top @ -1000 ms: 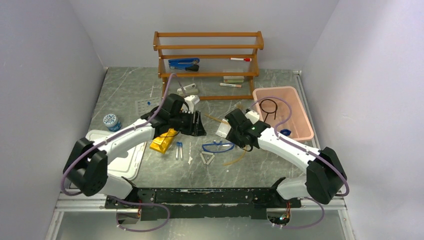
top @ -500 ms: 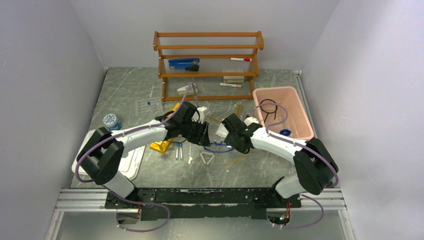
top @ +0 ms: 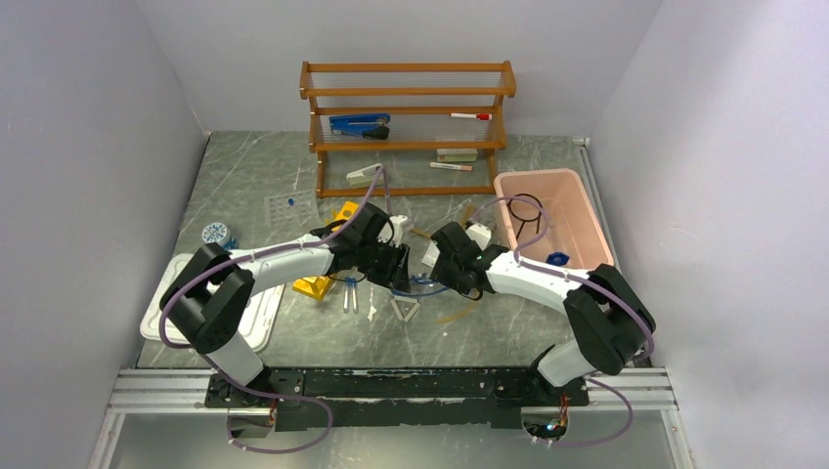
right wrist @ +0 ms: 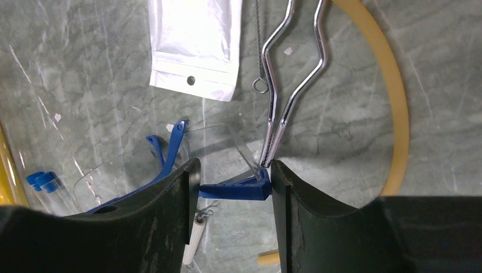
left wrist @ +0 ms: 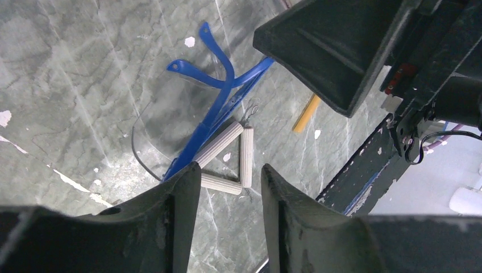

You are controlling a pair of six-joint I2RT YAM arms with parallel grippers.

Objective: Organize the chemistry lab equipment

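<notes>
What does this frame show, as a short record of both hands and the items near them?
left hand: open, empty, white triangle just ahead of its fingertips
right hand: fingers straddle the blue goggles' frame; grip not confirmable
blue goggles: on the table, next to the white triangle
clear bag: flat on the table beyond the goggles
black ring stand: inside the pink bin

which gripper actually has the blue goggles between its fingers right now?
The right gripper: the blue frame of the goggles sits between its fingers. The left gripper frames only the white triangle, with the goggles off to one side.
</notes>
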